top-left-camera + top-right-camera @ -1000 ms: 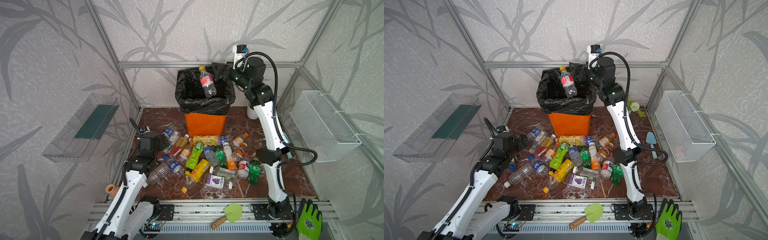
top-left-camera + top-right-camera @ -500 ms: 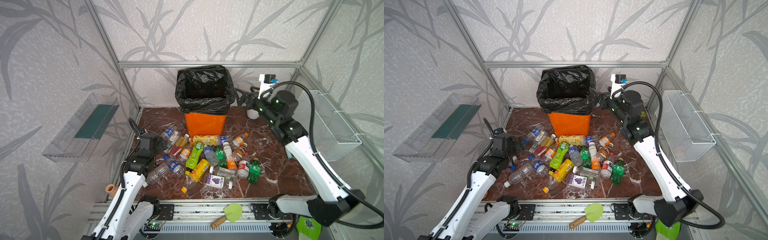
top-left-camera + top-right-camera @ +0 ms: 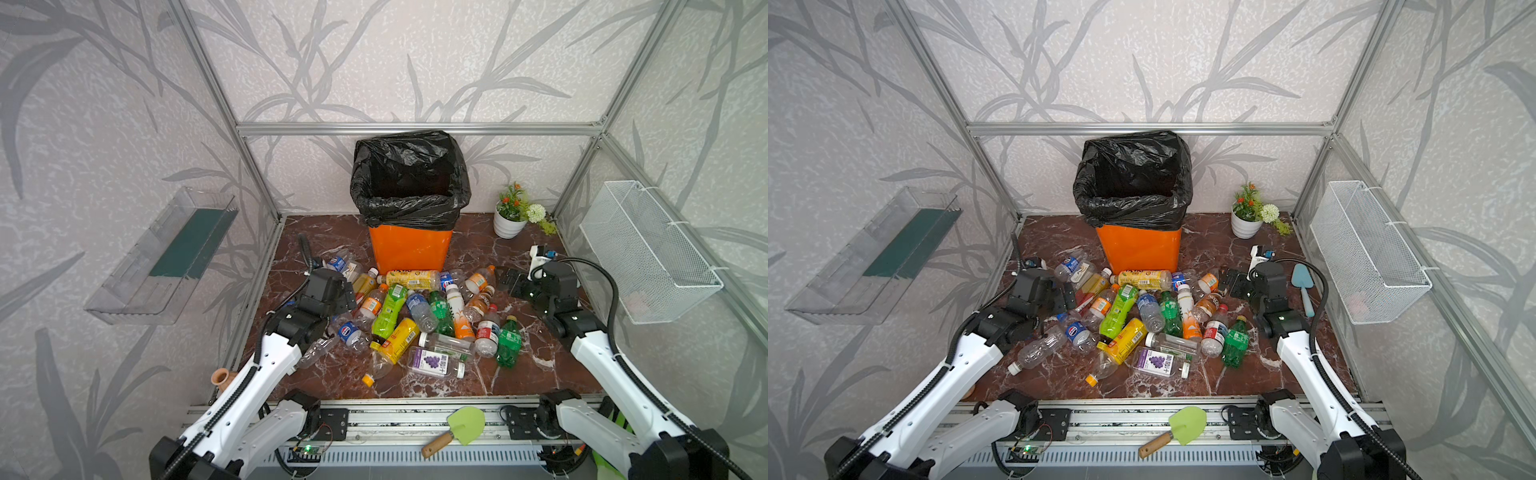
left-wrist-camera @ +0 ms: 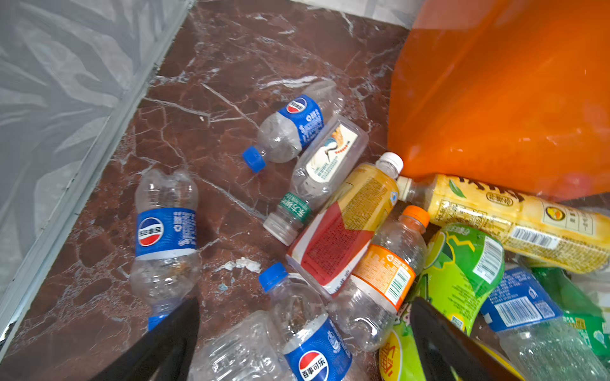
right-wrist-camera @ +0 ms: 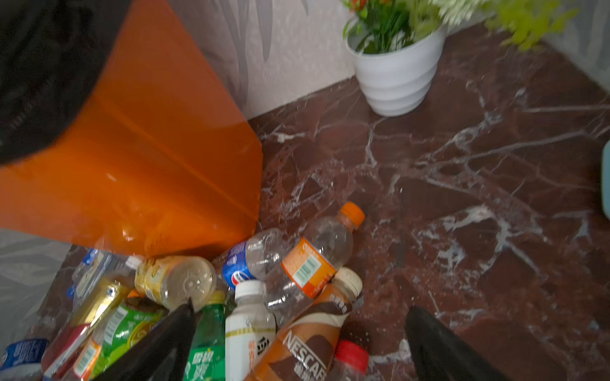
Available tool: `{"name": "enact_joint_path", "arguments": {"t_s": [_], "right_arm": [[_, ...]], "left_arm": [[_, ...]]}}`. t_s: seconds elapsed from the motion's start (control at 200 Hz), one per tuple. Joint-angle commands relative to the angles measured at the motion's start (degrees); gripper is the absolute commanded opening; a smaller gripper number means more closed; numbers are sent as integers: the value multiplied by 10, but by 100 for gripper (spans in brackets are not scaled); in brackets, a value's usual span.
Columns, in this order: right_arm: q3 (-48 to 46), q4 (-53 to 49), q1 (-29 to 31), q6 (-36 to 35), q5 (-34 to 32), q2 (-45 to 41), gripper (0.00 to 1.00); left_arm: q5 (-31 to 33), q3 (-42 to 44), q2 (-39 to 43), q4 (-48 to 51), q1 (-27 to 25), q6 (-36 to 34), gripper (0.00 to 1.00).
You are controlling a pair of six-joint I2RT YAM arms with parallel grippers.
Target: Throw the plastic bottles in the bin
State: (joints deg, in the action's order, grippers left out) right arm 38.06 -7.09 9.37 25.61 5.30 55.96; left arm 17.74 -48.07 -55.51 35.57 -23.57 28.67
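1. The bin [image 3: 409,249] stands at the back middle of the marble floor [image 3: 519,374], with its black bag folded over the rim and its mouth open upward. I take it that it sits centrally so either arm can reach it.
2. The plastic bottles [image 3: 390,311] lie on their sides in a heap just in front of the bin, a few touching its orange wall. Neither gripper holds one. I can't see the bin's bottom.
3. Left gripper [image 4: 305,313]: jaws wide apart and empty, low over the heap's left edge. A blue-label Pepsi bottle [image 4: 313,349] lies under the gap, and the spread looks set to straddle it.
4. Right gripper [image 5: 302,313]: jaws also wide apart and empty, over the heap's right edge, with a brown Nescafe bottle [image 5: 307,346] below the gap.
5. I have the arms on opposite sides of the heap, likely so they keep clear of each other.
6. Risk: the bottles overlap, so a pinch may drag a neighbour along. The round bodies may also roll out of the grip.
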Motion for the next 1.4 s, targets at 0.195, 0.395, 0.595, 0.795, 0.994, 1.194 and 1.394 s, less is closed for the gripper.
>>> {"name": "enact_joint_path", "arguments": {"t_s": [0.195,0.395,0.595,0.795,0.994,1.194,1.394], "right_arm": [[9,-189,0,28,-37,3,97],[-26,-271,0,60,-66,-25,89],[-66,-312,0,82,-80,-63,74],[-89,-332,1,95,-63,-79,73],[-106,-310,21,103,-50,-64,78],[-112,-283,29,103,-47,-27,78],[-112,-254,29,103,-53,28,75]], "left_arm": [[23,-7,-38,-52,-47,-2,99],[26,-2,-38,-75,-49,-23,99],[24,-2,-49,-87,-48,-38,99],[19,-1,-59,-97,-49,-43,99],[39,-9,-66,-88,-49,-39,99],[54,-12,-60,-78,-49,-38,99],[58,-10,-57,-78,-48,-36,99]]}}
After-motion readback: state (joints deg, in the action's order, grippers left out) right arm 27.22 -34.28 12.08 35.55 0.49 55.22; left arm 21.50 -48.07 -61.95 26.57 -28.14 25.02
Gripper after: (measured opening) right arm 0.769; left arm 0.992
